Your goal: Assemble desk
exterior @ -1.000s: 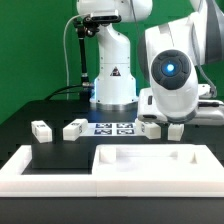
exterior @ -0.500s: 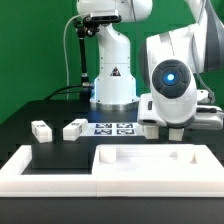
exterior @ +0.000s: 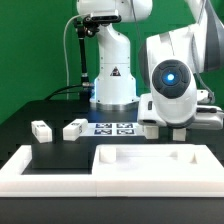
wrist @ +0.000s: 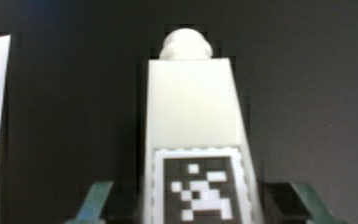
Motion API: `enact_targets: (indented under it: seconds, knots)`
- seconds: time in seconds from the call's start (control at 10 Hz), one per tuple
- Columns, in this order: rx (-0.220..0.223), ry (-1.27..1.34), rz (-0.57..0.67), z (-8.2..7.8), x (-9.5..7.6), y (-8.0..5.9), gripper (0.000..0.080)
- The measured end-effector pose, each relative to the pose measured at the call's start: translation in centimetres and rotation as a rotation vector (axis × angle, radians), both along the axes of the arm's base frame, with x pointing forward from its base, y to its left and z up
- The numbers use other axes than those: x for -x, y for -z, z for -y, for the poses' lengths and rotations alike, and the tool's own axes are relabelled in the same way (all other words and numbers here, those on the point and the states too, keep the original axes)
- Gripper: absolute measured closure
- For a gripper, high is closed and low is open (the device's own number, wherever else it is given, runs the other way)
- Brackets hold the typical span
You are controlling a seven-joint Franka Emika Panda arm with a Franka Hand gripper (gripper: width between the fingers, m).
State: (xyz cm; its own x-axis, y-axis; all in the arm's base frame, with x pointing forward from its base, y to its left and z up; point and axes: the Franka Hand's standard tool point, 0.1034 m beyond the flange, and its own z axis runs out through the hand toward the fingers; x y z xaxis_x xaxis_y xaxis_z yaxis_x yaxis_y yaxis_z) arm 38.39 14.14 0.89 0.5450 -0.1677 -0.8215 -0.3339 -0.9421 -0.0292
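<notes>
Evidently assembly is only starting: the gripper [wrist: 197, 192] is straddling a loose leg [wrist: 197, 100] beyond the tabletop [exterior: 50, 168], fingers [wrist: 101, 200] closed on either side, gripping it, none fitted.

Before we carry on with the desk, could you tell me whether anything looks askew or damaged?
Nothing stands out. The tabletop lies flat, the loose legs look whole, and one leg sits straight inside the closed hand.
</notes>
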Motion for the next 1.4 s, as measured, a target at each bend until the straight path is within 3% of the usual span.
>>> enact_targets:
  seconds: [0.3,0.4,0.5,0.7,0.9,1.0,1.1,1.2,1.3,1.4]
  knots:
    - [-0.011,-0.009,-0.004,0.3,-0.3,-0.5,0.0512]
    - [-0.037,-0.012,0.033,1.4,-2.8,-3.6,0.0512]
    - [-0.043,-0.007,0.068,2.0,-4.1,-5.6,0.0512]
    - [-0.056,-0.013,0.075,2.5,-5.4,-9.5,0.0512]
    - [-0.026,0.003,0.198,2.1,-6.7,-8.4,0.0512]
    - [-0.002,0.01,0.273,2.2,-6.8,-8.6,0.0512]
    - [-0.008,-0.001,0.335,2.7,-7.1,-8.0,0.0512]
    - [-0.009,-0.001,0.382,3.2,-9.0,-9.3,0.0512]
    - [-0.02,-0.028,0.482,4.0,-12.5,-12.6,0.0512]
    - [-0.007,-0.037,0.588,4.4,-14.5,-13.8,0.0511]
